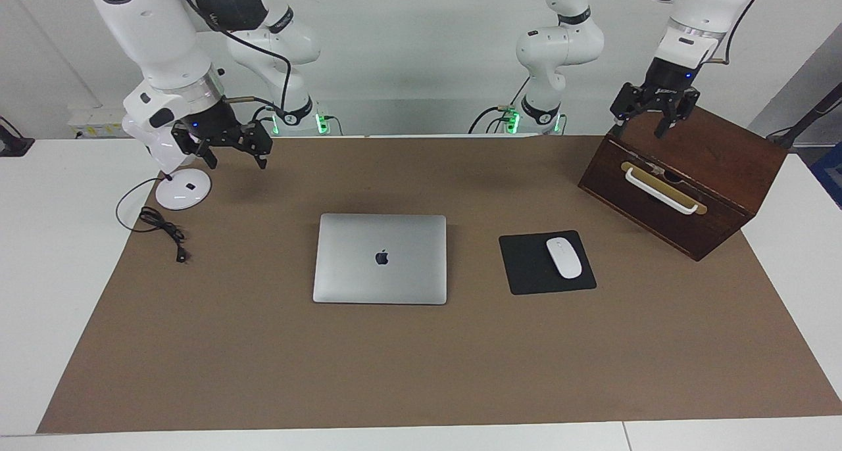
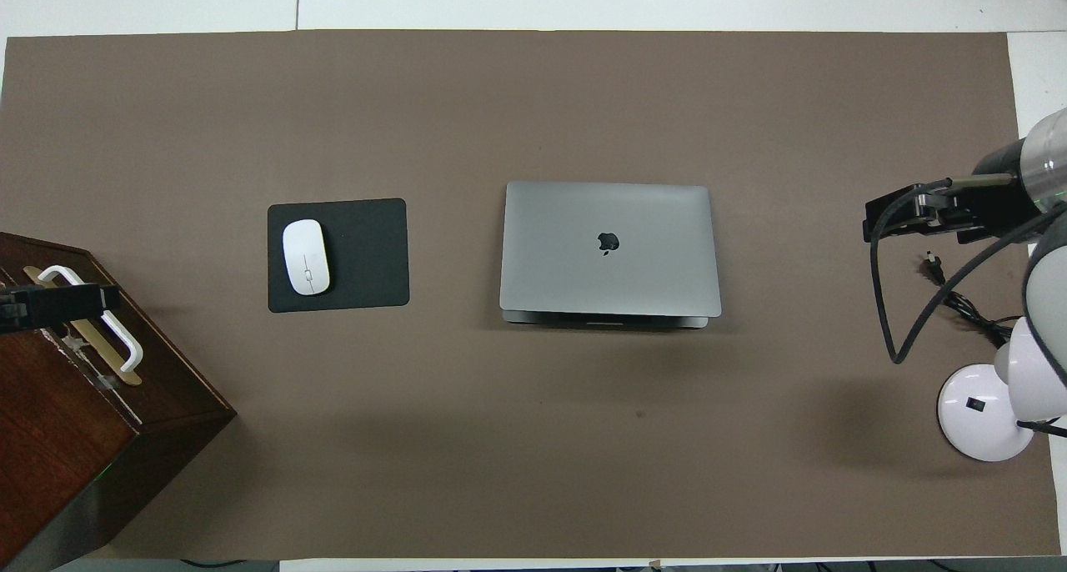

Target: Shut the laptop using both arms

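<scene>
**Silver-grey laptop lying shut while both arms are hanging clear**

Silver-grey metal is showing lid-up in the middle of the brown mat (image 1: 263, 372): the laptop (image 1: 380, 259) is lying closed, its apple logo facing up, though the overhead view is showing the lid's edge sitting slightly off the base on the robots' side. A black mouse pad (image 1: 526, 267) is lying beside it toward the left arm's end of the table, carrying a white mouse (image 1: 564, 258).

The left gripper (image 1: 658, 112) is hanging over the top of a dark wooden box (image 1: 717, 168) with a white handle, its fingers spread apart and holding nothing. The right gripper (image 1: 237, 145) is hovering over the mat near a round white lamp base (image 1: 183, 189) and a coiled black cable (image 1: 161, 226), its fingers also spread and empty. Both grippers are sitting well apart from the laptop.
</scene>
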{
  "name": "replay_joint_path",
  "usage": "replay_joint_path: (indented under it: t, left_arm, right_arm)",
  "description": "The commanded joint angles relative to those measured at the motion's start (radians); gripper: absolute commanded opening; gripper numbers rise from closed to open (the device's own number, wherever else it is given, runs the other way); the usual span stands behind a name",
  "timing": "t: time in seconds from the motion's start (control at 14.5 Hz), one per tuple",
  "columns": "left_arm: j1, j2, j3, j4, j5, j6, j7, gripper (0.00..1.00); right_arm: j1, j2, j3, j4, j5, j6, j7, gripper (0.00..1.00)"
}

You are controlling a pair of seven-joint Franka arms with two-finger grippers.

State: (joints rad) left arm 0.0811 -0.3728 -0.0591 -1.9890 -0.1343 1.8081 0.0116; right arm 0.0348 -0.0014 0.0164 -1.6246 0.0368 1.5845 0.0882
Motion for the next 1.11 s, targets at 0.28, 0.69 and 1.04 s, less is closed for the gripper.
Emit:
replay_joint_path:
  t: [0.28,0.69,1.04]
  left_arm:
    - [0.040,0.121,-0.013,0.197,0.059,-0.127,-0.025,1.00]
    - [0.022,0.147,-0.016,0.239,0.090,-0.176,-0.025,1.00]
    - [-0.012,0.270,-0.007,0.401,0.088,-0.288,-0.025,1.00]
  right_arm:
    - [-0.016,-0.003,0.014,0.020,-0.022,0.009,-0.019,1.00]
    - [-0.018,0.011,-0.004,0.046,-0.018,0.003,-0.021,1.00]
    - [-0.030,0.012,-0.004,0.052,-0.014,0.002,-0.022,1.00]
